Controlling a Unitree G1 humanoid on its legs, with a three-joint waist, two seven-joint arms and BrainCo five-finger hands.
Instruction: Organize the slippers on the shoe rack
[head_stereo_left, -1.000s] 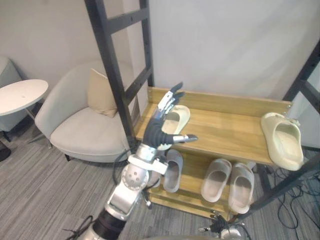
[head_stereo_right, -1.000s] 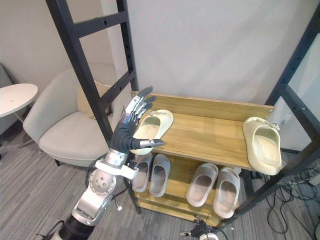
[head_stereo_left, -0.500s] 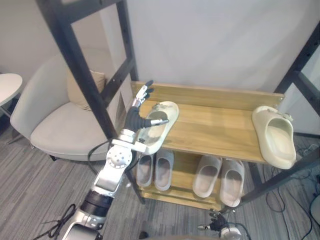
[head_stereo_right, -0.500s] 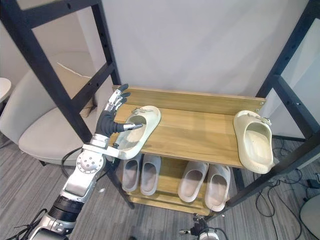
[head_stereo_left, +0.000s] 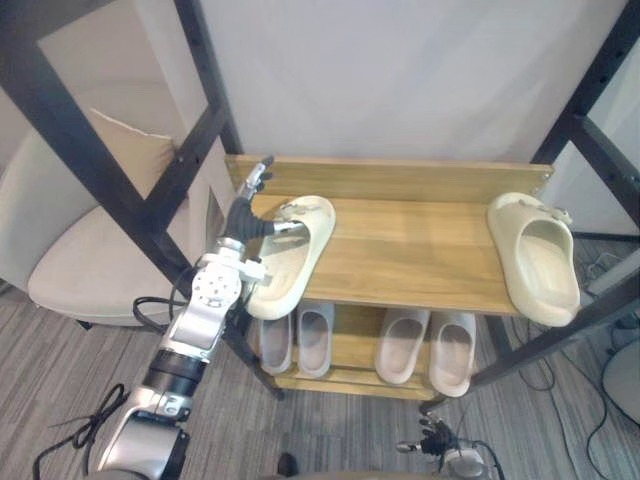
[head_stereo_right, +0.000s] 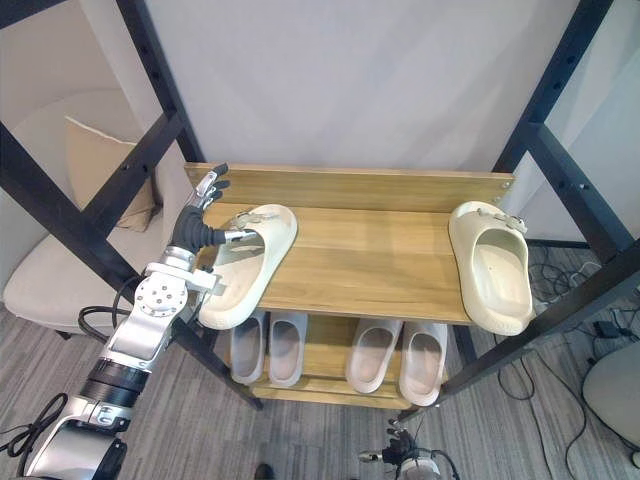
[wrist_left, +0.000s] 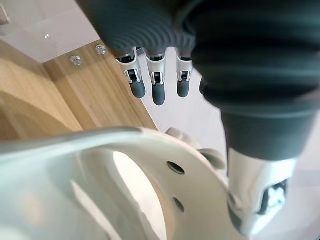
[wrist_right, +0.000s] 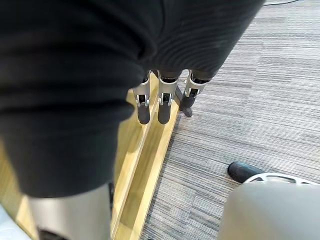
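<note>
Where one slipper (head_stereo_left: 288, 262) overhangs the rack (head_stereo_left: 420, 262), the left hand (head_stereo_left: 246, 214)'s thumb crosses it.

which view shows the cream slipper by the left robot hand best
The right eye view: the cream slipper lies whole on the top shelf, one end past the front edge, left robot hand by it. The left eye view shows the same. The left wrist view gives its strap close up; the right wrist view faces carpet.

I counted two cream slippers (head_stereo_right: 245, 262) (head_stereo_right: 487, 265), four pale grey slippers (head_stereo_left: 272, 342) (head_stereo_left: 315, 337) (head_stereo_left: 400, 345) (head_stereo_left: 451, 350), one wooden shoe rack (head_stereo_right: 370, 255), one armchair (head_stereo_left: 85, 285) and one cushion (head_stereo_left: 125, 147).
</note>
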